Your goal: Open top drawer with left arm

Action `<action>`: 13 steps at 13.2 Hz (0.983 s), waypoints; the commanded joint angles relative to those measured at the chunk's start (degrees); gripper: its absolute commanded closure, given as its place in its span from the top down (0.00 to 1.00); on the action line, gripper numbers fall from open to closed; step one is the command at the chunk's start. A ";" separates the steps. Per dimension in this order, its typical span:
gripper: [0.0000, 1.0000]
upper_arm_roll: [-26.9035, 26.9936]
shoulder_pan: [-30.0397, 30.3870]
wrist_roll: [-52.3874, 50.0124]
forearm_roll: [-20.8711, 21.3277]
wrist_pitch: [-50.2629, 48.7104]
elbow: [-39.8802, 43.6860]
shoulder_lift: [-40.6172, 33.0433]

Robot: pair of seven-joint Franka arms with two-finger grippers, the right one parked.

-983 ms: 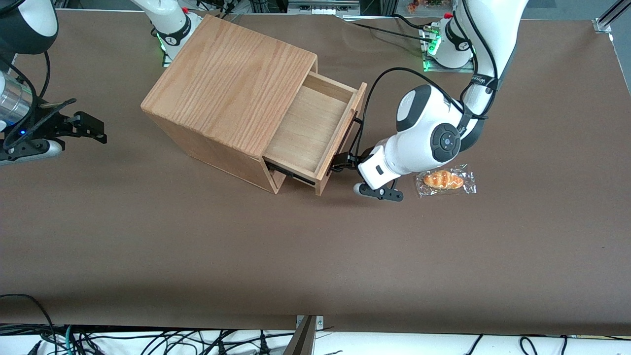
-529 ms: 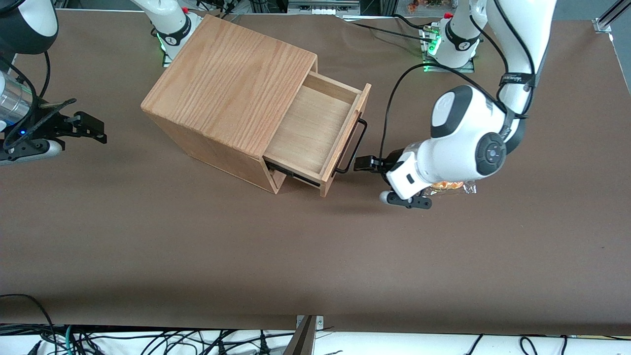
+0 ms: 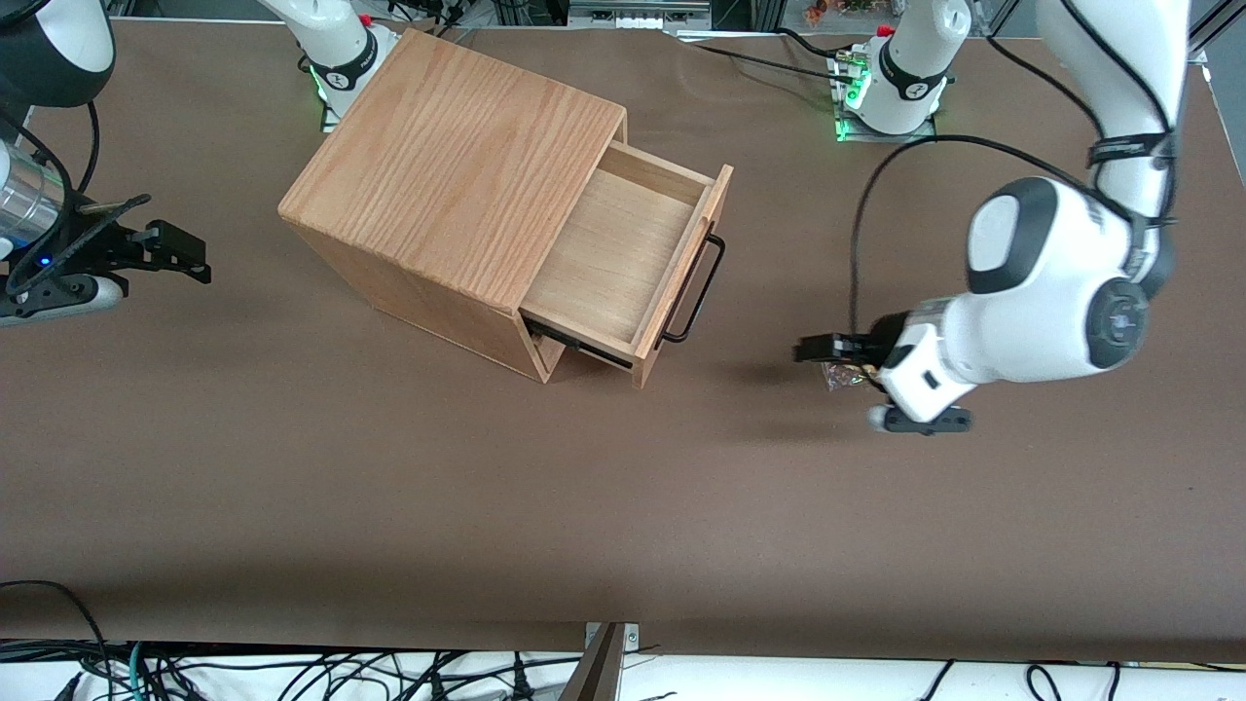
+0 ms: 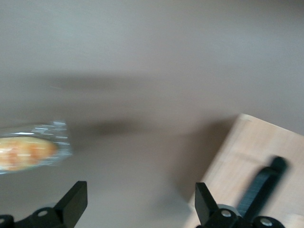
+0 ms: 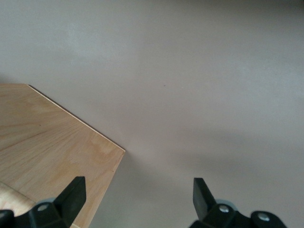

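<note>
The top drawer of the oak-grain box stands pulled out and shows its bare wooden floor. Its thin black U-shaped handle hangs free on the drawer front. The left arm has its gripper well away from the handle, toward the working arm's end of the table, high over the mat. The gripper is open with nothing between its fingers; the left wrist view shows the drawer front and handle.
A wrapped bread roll lies on the brown mat, mostly hidden under the gripper; it also shows in the left wrist view. The arm's black cable arcs above the mat. The arm bases stand at the table's farthest edge.
The gripper has let go of the handle and drawn away from the drawer toward the working arm's end, passing over the bread roll. The drawer stays open, unmoved since half a second ago.
</note>
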 commanded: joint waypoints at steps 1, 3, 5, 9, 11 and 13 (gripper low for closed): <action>1.00 -0.36 5.63 8.41 4.40 -2.12 -0.40 -0.87; 1.00 -0.27 8.98 13.44 7.21 -4.83 -0.23 -1.04; 1.00 -1.14 12.05 14.68 13.34 -5.38 -0.92 -2.87; 1.00 7.25 7.61 23.02 16.27 -5.73 -7.50 -13.32; 1.00 8.78 6.88 23.22 16.36 -6.17 -9.53 -18.86; 1.00 8.69 6.97 23.48 18.72 -9.40 -9.71 -22.56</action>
